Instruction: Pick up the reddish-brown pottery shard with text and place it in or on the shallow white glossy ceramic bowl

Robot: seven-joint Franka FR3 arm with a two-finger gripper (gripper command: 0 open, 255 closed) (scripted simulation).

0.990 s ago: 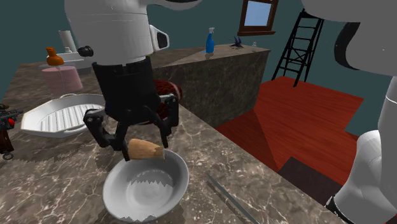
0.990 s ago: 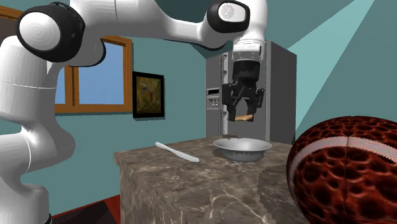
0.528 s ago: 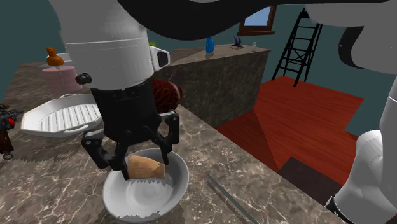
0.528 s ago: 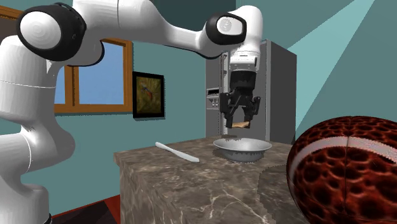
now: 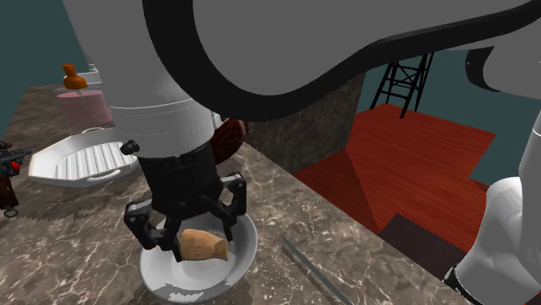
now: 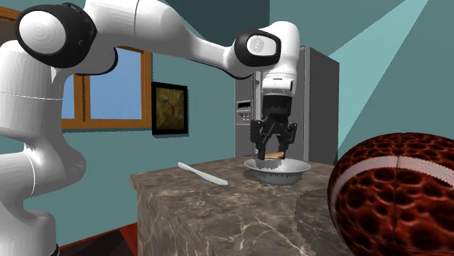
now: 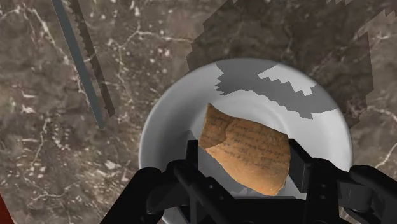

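Note:
My black gripper (image 5: 191, 236) is shut on the reddish-brown shard (image 5: 205, 245), which bears lines of fine text (image 7: 245, 146). The fingers (image 7: 194, 156) clasp it on both sides, straight over the shallow white bowl (image 5: 247, 253) on the marble counter. In the second exterior view the gripper (image 6: 271, 149) reaches down to the bowl's rim (image 6: 276, 172), with the shard (image 6: 273, 155) just above the bowl's inside. The wrist view puts the shard over the bowl's (image 7: 159, 121) middle. Whether it touches the bottom I cannot tell.
A long grey knife (image 5: 316, 273) lies on the counter beside the bowl, near the counter's edge above the red floor. A white ridged tray (image 5: 82, 160) lies behind the bowl. A brown football (image 6: 396, 193) sits nearby. A pink cylinder (image 5: 84, 106) stands far back.
The gripper has come straight down with the shard, from well above the bowl to the level of its rim. The grip on the shard is unchanged.

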